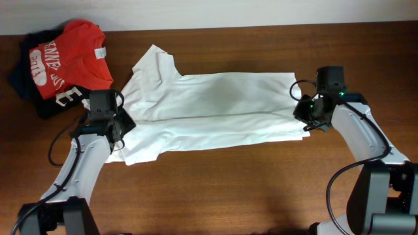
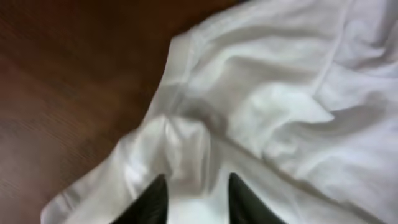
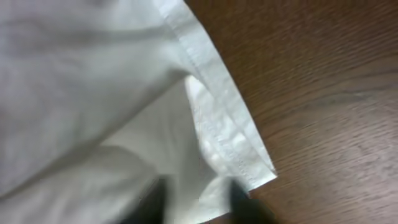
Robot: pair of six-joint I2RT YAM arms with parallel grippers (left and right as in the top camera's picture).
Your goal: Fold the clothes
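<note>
Only wrist views show left fingers (image 2: pixel 154 202) apart above T-shirt (image 1: pixel 215 104), right fingers (image 3: pixel 244 198) blurred, grip unclear.

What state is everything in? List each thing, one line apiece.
white T-shirt: laid sideways on the table, creased lengthwise, one sleeve sticking out, not folded up yet.
left pincer: partly open and empty, above the T-shirt.
right pincer: partly open above the T-shirt's hem corner.
red shirt: crumpled, lying on the dark garments.
dark garments: heaped at the table's far left corner, under the red shirt.
</note>
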